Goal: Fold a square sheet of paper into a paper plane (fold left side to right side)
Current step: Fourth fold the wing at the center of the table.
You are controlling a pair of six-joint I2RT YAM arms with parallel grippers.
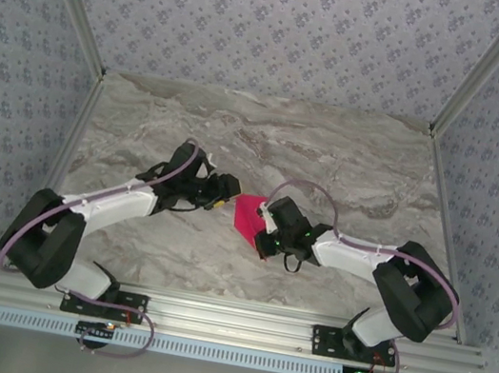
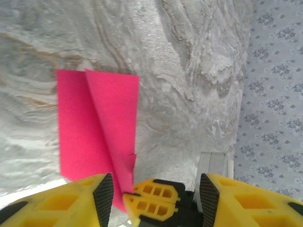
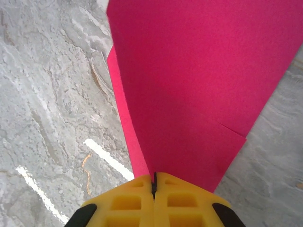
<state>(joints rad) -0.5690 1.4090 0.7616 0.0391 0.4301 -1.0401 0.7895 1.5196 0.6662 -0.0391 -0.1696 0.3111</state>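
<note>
The square sheet of paper [image 1: 247, 213] is magenta-pink and folded into overlapping layers, lying between the two grippers at the table's middle. In the left wrist view the paper [image 2: 94, 123] shows a slanting crease and narrows toward its near end. My right gripper [image 3: 154, 177] is shut on that narrow end of the paper [image 3: 199, 85]; its yellow fingers [image 2: 151, 201] show pinching it. My left gripper [image 2: 155, 179] is open, its black pads [image 2: 103, 194] wide apart on either side of the right gripper's fingers, holding nothing. From above, the left gripper [image 1: 227, 192] and right gripper [image 1: 262, 235] nearly meet.
The grey marbled table [image 1: 331, 162] stretches away beyond the paper. Patterned walls [image 1: 279, 18] close in the back and sides, with aluminium posts [image 1: 478, 67] at the corners. A metal rail [image 1: 236, 319] runs along the near edge by the arm bases.
</note>
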